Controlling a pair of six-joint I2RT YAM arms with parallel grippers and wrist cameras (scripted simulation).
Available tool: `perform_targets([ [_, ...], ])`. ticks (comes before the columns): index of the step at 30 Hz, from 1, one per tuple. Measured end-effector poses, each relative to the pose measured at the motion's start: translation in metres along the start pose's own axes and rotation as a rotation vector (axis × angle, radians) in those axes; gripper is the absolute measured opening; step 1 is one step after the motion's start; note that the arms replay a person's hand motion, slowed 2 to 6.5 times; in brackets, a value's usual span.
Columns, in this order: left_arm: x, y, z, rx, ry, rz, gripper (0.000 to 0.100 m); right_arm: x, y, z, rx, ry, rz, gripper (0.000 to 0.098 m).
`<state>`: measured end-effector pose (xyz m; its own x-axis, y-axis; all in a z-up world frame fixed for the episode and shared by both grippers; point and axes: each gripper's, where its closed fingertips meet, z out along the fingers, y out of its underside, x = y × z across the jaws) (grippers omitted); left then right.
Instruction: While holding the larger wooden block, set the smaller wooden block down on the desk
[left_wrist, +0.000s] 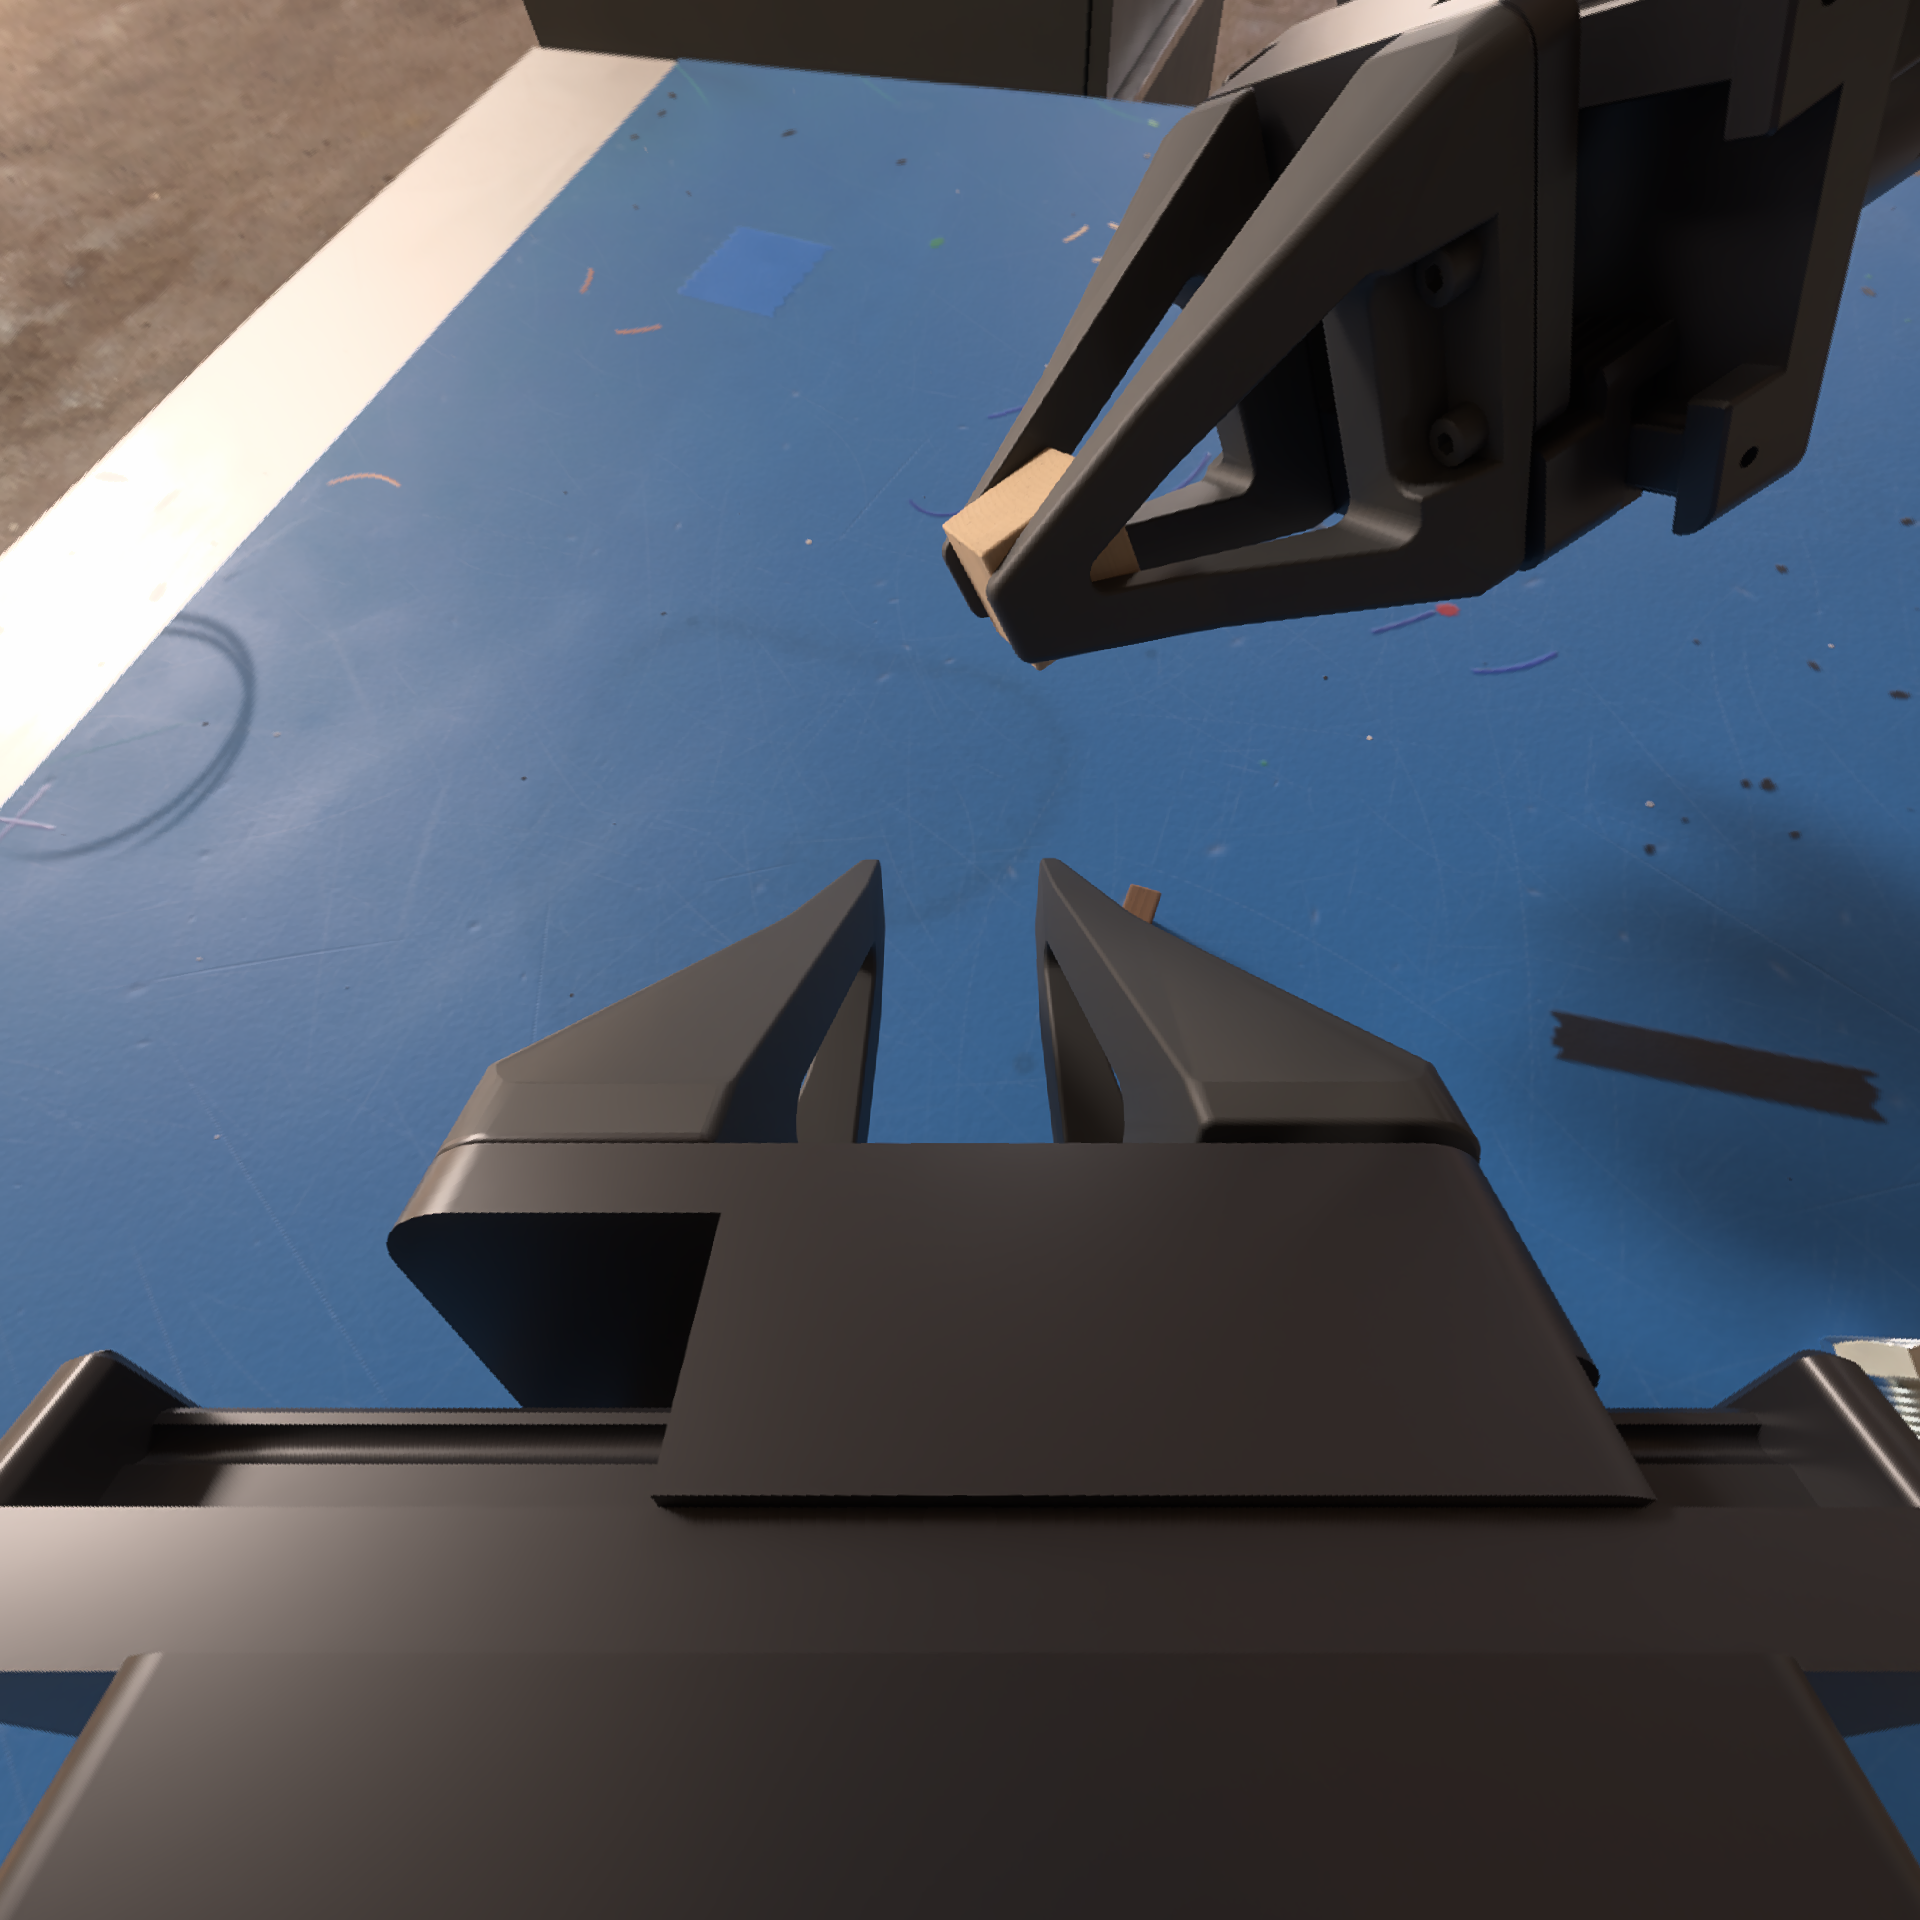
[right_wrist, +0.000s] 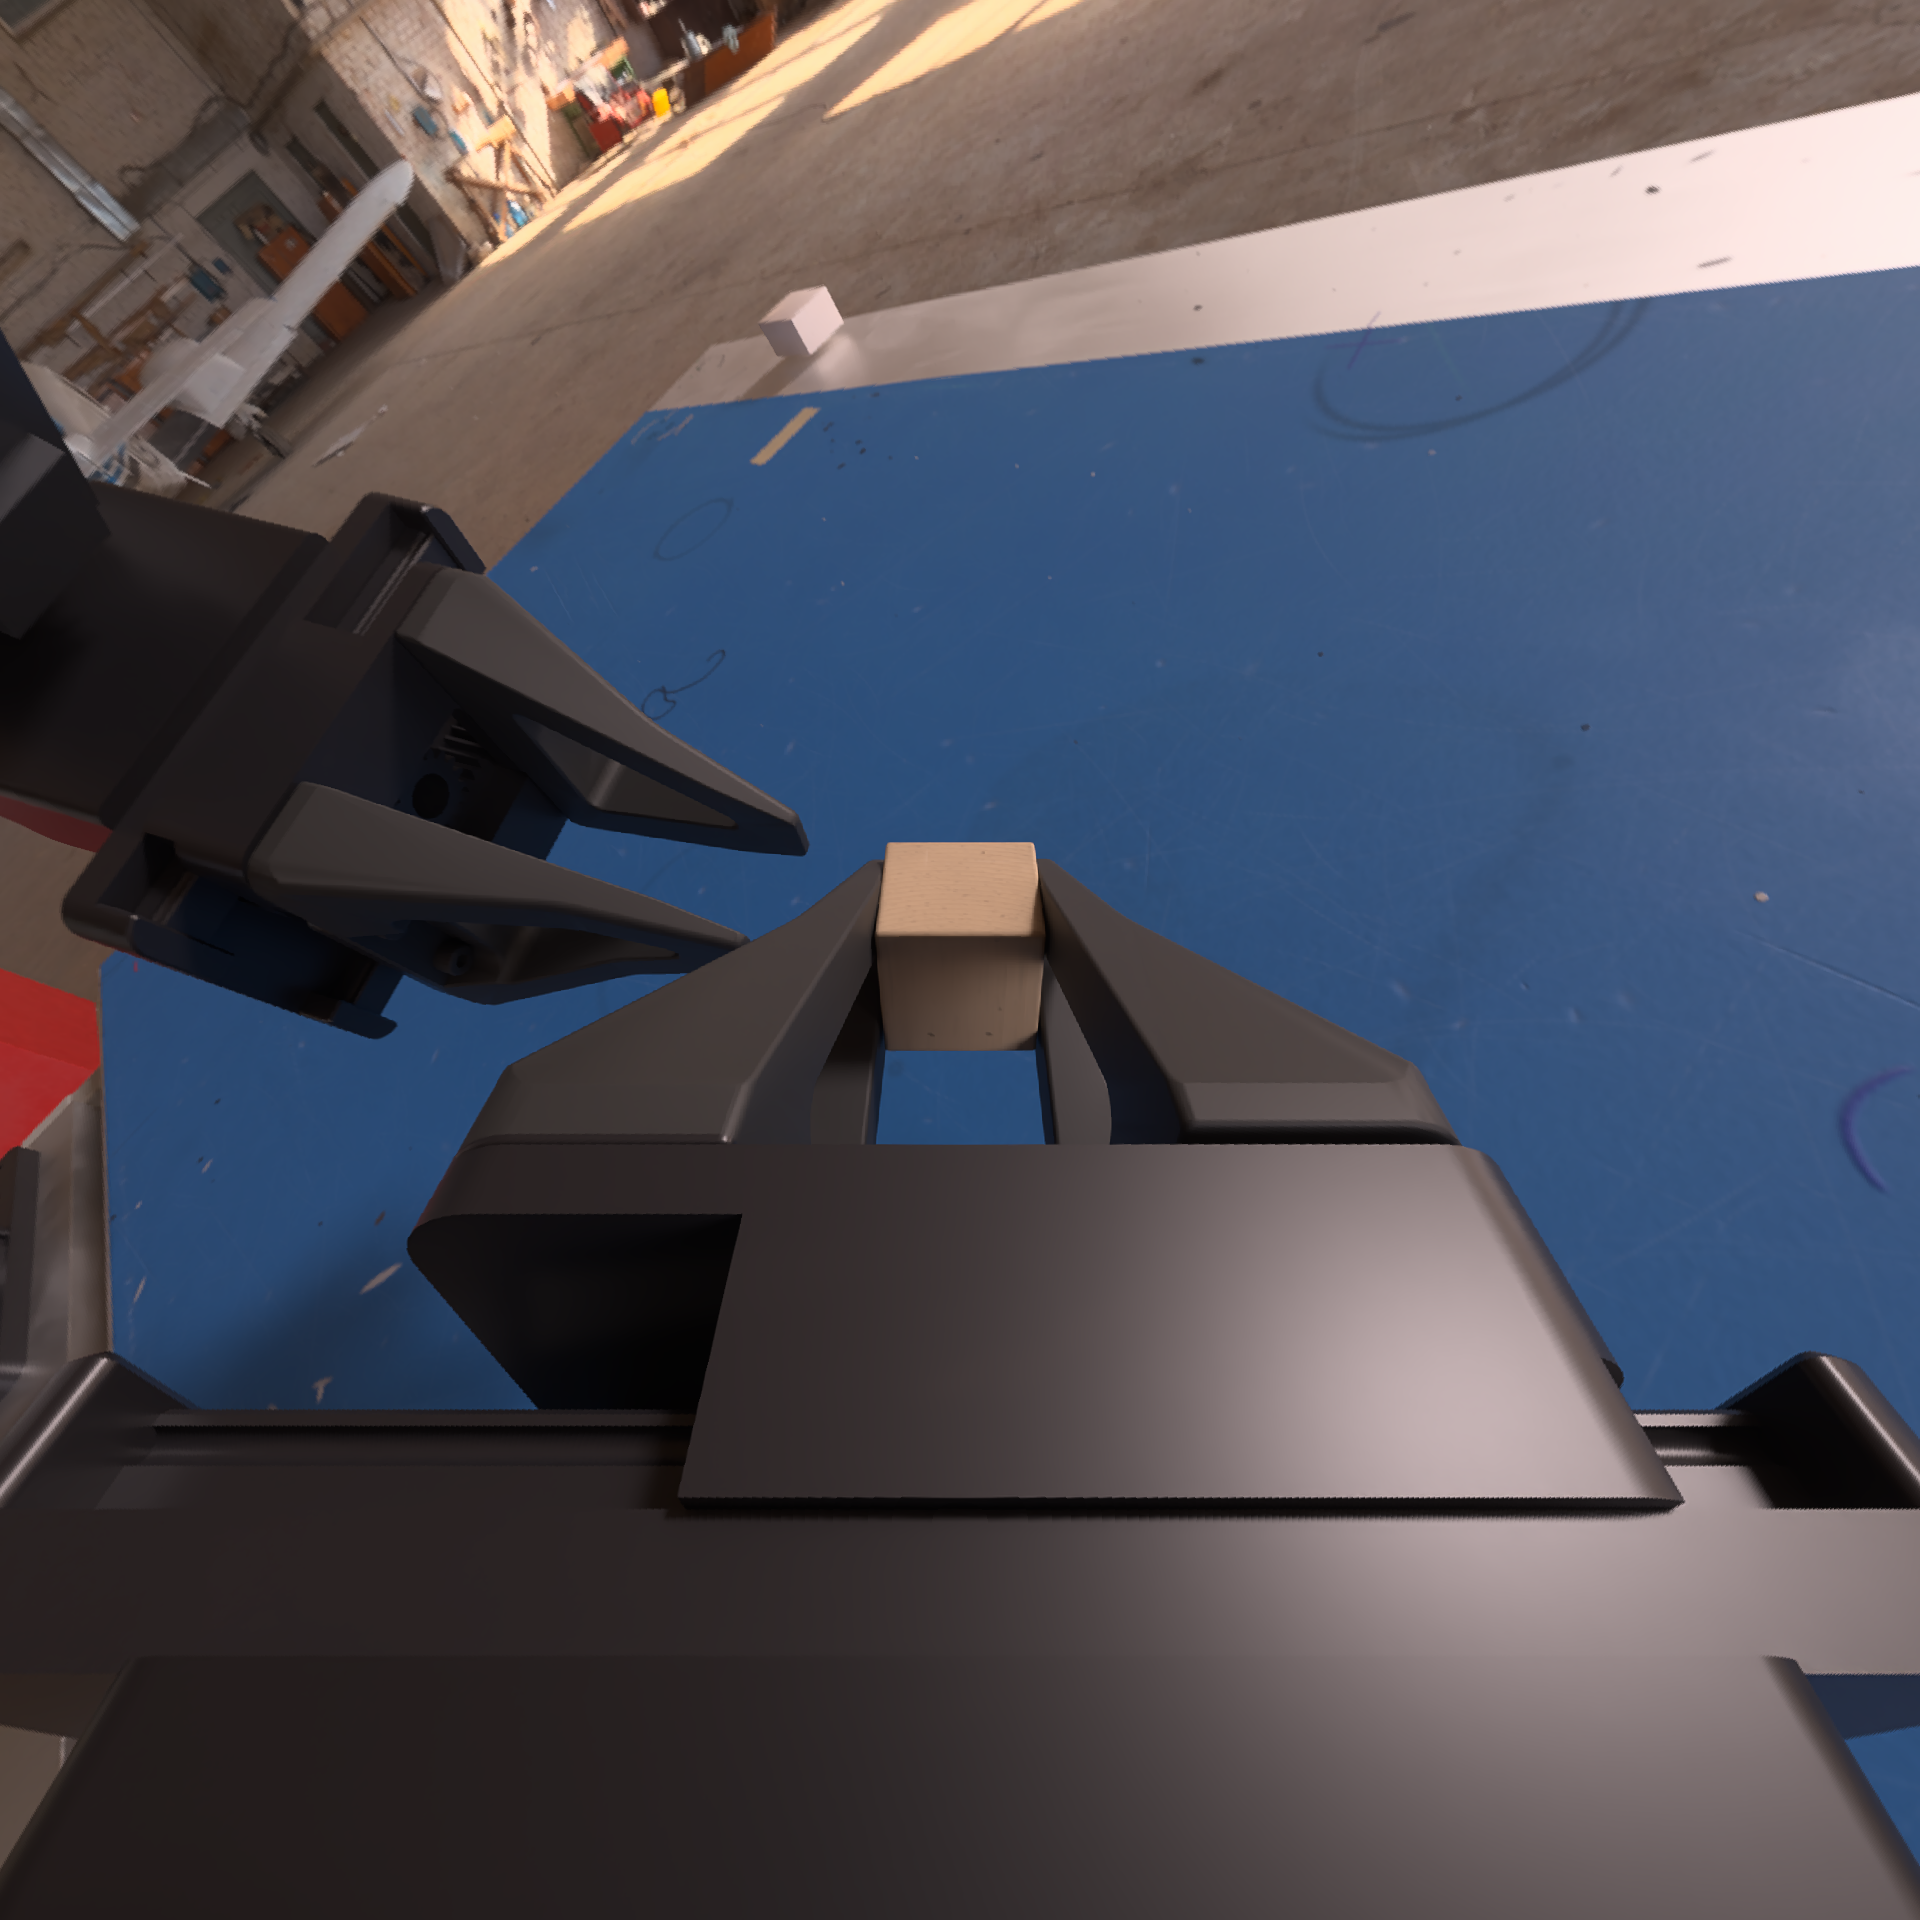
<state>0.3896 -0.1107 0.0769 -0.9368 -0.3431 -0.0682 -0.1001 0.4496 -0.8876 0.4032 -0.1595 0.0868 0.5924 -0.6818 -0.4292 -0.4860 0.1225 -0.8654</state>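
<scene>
My right gripper (right_wrist: 958, 883) is shut on the larger, pale wooden block (right_wrist: 956, 940) and holds it above the blue desk (right_wrist: 1351, 727). In the left wrist view this gripper (left_wrist: 987, 597) shows at upper right with the block (left_wrist: 1003, 514) between its tips. My left gripper (left_wrist: 958, 873) is open and empty, with only blue desk (left_wrist: 520, 727) between its fingers. The smaller wooden block (left_wrist: 1141, 902) peeks out just behind its right finger, low near the desk and mostly hidden. In the right wrist view the left gripper (right_wrist: 771, 885) is open at the left, close to the larger block.
A black tape strip (left_wrist: 1714, 1065) lies on the desk at right. A paler blue patch (left_wrist: 753, 268) is farther off. A white border (left_wrist: 260, 416) edges the desk. A small white block (right_wrist: 800, 320) sits on the far border, a red surface (right_wrist: 42, 1039) lies at left.
</scene>
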Motion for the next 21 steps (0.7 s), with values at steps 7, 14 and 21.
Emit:
perform_targets([
  [7, 0.006, 0.005, 0.008, -0.046, 0.024, -0.020, 0.026, 0.012, 0.014, -0.010, -0.070, 0.052, -0.067, 0.0224],
  [14, 0.020, -0.002, 0.013, -0.014, 0.110, -0.075, 0.026, 0.002, 0.018, -0.020, -0.075, -0.016, -0.093, 0.0223],
  [21, 0.034, -0.013, 0.017, 0.035, 0.203, -0.094, 0.018, -0.005, 0.008, -0.022, -0.007, -0.053, -0.053, 0.0223],
])
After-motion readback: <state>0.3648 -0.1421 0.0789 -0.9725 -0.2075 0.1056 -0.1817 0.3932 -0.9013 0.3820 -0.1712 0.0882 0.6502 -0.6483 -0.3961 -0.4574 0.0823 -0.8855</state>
